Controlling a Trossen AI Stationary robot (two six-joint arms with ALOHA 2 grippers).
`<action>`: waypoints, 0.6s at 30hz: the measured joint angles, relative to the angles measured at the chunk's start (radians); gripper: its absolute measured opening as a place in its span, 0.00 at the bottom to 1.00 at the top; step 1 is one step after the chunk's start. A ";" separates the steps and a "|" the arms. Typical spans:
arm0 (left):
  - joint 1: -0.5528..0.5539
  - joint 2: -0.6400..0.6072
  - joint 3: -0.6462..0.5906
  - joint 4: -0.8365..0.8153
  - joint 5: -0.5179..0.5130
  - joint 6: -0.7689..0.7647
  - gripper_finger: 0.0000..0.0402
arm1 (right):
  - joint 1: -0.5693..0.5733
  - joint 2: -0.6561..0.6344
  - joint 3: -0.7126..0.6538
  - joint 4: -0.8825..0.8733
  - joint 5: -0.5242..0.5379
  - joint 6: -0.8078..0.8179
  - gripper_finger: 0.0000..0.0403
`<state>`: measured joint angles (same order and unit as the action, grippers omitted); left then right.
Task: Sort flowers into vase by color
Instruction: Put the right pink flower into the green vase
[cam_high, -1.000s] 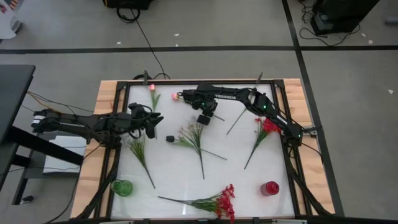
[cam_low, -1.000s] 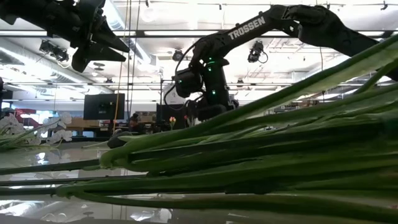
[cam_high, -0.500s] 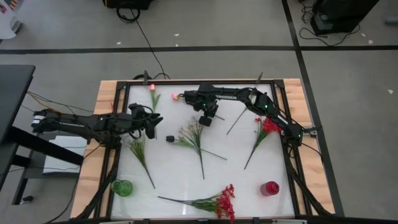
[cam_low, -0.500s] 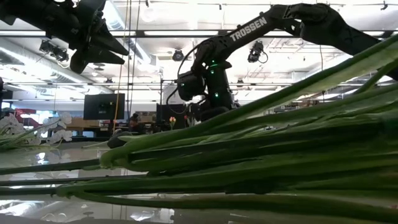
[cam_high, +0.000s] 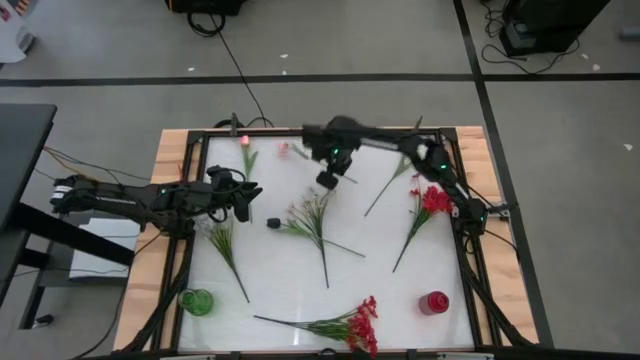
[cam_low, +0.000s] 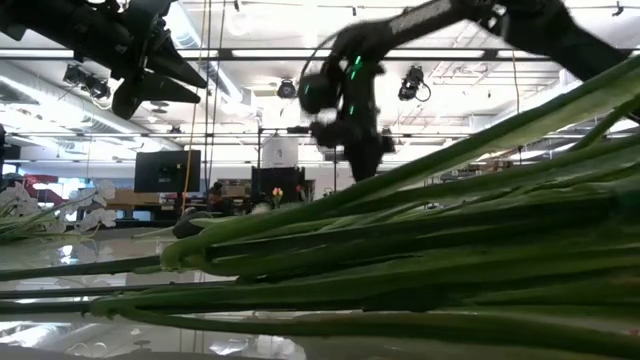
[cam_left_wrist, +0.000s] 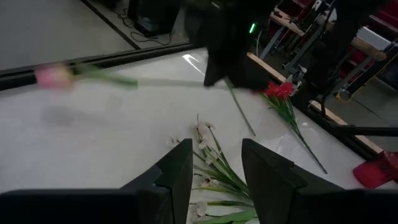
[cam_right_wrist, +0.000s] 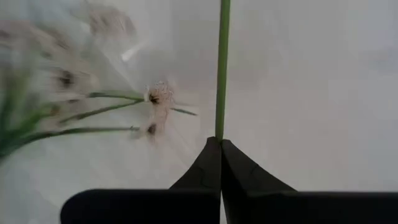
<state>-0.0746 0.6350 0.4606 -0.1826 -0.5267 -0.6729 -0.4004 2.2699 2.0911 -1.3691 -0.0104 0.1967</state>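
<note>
My right gripper (cam_high: 328, 178) is over the far middle of the table, shut on the thin green stem of a pink rosebud (cam_high: 283, 149), which also shows blurred in the left wrist view (cam_left_wrist: 53, 74). My left gripper (cam_high: 243, 202) hovers open at the table's left, to the left of the white-blossom sprig (cam_left_wrist: 208, 163), touching nothing. A second pink rosebud (cam_high: 244, 141) lies flat near the far edge. The white sprig (cam_high: 310, 218) lies flat mid-table. Red sprays lie at the right (cam_high: 430, 203) and near edge (cam_high: 358, 324). A leafy stem (cam_high: 226, 246) lies at the left. My right gripper pinches the rosebud's stem (cam_right_wrist: 219, 132) between its two shut fingertips, well away from the bud. The fingers come from above. The stem runs on past the fingertips, about level, toward the bud (cam_left_wrist: 53, 74), which is lifted clear of the table.
A green vase (cam_high: 196, 301) stands at the near left and a red vase (cam_high: 434, 302) at the near right. A small dark object (cam_high: 272, 224) and a bare green stem (cam_high: 380, 195) lie mid-table. The black frame (cam_high: 200, 190) borders the table.
My right gripper has risen and moved a little toward the far edge, having shut on the stem. The pink rosebud has come up off the table with it and shifted slightly toward the far edge.
</note>
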 joint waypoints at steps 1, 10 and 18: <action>0.000 0.000 0.000 0.000 -0.003 -0.005 0.36 | -0.004 -0.026 0.000 0.016 -0.007 0.010 0.01; 0.003 0.031 0.000 0.232 -0.089 -0.033 0.36 | 0.018 -0.252 0.000 0.233 -0.094 0.014 0.01; 0.032 0.132 0.000 0.670 -0.092 0.303 0.52 | 0.125 -0.367 0.001 0.478 -0.094 -0.020 0.00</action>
<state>-0.0422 0.7670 0.4603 0.4879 -0.6190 -0.3696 -0.2754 1.9026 2.0918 -0.8909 -0.1044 0.1769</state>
